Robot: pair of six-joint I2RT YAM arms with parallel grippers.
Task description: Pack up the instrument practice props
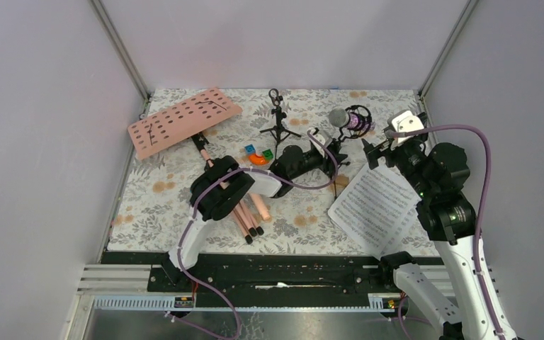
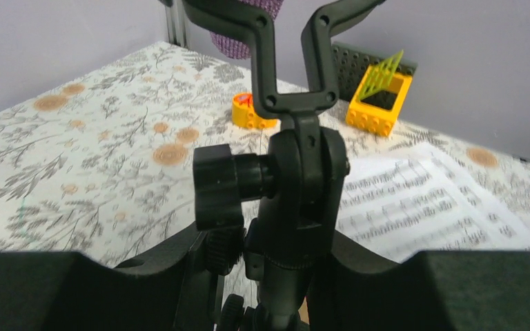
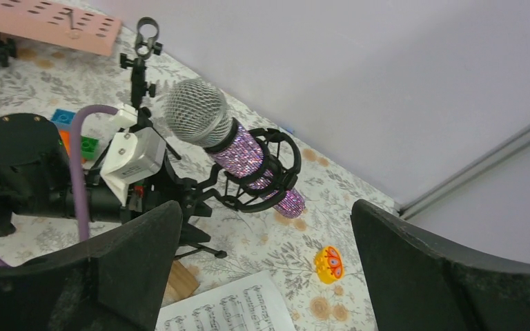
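The purple glitter microphone [image 1: 347, 119] with a silver head sits in a black shock mount on a black stand [image 2: 297, 179]; it also shows in the right wrist view [image 3: 248, 155]. My left gripper [image 1: 329, 151] is shut on that stand's stem [image 2: 276, 269]. My right gripper [image 1: 382, 145] is open and empty [image 3: 262, 262], above the table just right of the microphone. The white sheet-music pages [image 1: 379, 205] lie on the table below it. The salmon-pink perforated rack [image 1: 184, 120] lies at the back left, and its pink legs [image 1: 244, 216] under my left arm. I cannot pick out the plain pink microphone.
A second small black tripod stand [image 1: 278, 120] stands at the back centre. Blue, orange and green blocks [image 1: 258, 154] lie beside my left arm. A yellow round block [image 3: 329, 264] and a yellow square block [image 2: 379, 103] sit near the right wall. A wooden piece [image 3: 179, 279] lies by the pages.
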